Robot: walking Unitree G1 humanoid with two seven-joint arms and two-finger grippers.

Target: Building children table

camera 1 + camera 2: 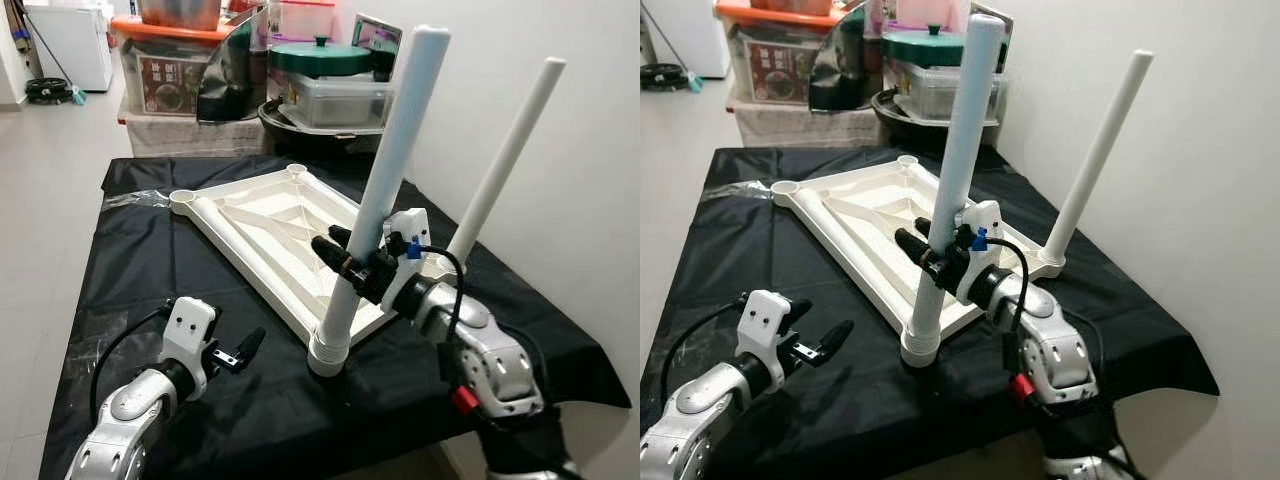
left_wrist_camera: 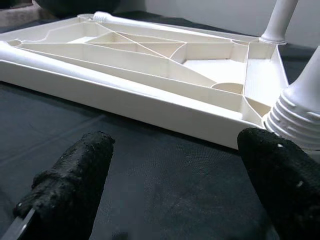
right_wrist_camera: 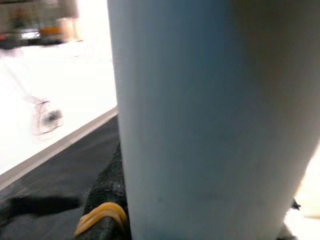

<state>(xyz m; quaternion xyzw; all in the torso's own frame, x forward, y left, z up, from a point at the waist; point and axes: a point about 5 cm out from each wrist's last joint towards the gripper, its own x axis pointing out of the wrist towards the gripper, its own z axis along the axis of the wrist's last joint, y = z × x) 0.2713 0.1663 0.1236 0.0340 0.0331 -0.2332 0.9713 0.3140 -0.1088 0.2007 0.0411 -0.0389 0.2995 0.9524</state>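
Note:
A white table top (image 1: 262, 228) lies upside down on the black-clothed table (image 1: 150, 260). One white leg (image 1: 385, 170) stands tilted in the near corner socket (image 1: 328, 355). My right gripper (image 1: 342, 252) is shut on it about a third of the way up, and the leg (image 3: 200, 120) looms close in the right wrist view. A second leg (image 1: 505, 150) stands in the right corner. The far socket (image 1: 297, 170) and the left socket (image 1: 183, 198) hold nothing. My left gripper (image 1: 243, 353) is open just above the cloth, left of the near socket, facing the table top's edge (image 2: 150, 107).
Stacked storage boxes (image 1: 165, 70), a green-lidded pot (image 1: 320, 55) and a dark pan (image 1: 320, 125) crowd the space behind the table. A white wall (image 1: 560, 200) runs close along the right. Tiled floor (image 1: 50, 200) lies to the left.

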